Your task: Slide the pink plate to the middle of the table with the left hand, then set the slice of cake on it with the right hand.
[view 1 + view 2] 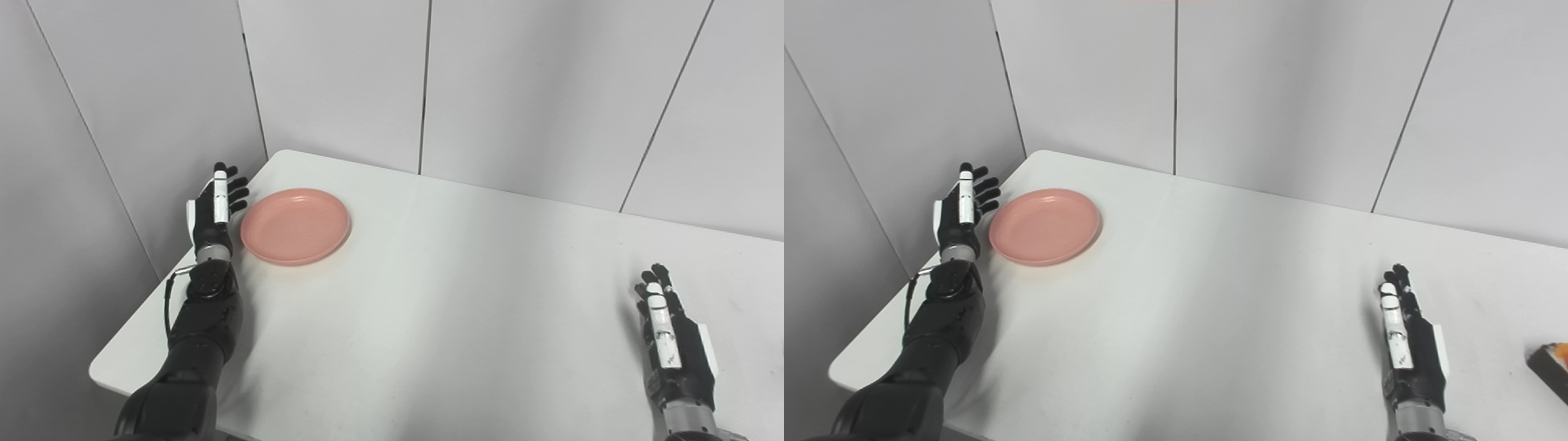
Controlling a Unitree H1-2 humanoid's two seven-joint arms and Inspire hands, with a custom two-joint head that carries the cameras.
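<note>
Pink plate (295,226) sits far left on counter (429,306). Left hand (214,208) just beside its left rim, fingers spread, empty. Right hand (1412,343) near right, fingers apart, holding nothing. Cake slice (1551,367) at right edge, partly cut off.

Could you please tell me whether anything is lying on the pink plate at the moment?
Nothing lies on the pink plate; its whole inner surface shows bare. The cake slice sits at the table's right edge, beyond the right hand. What lies beneath the plate is covered.
</note>
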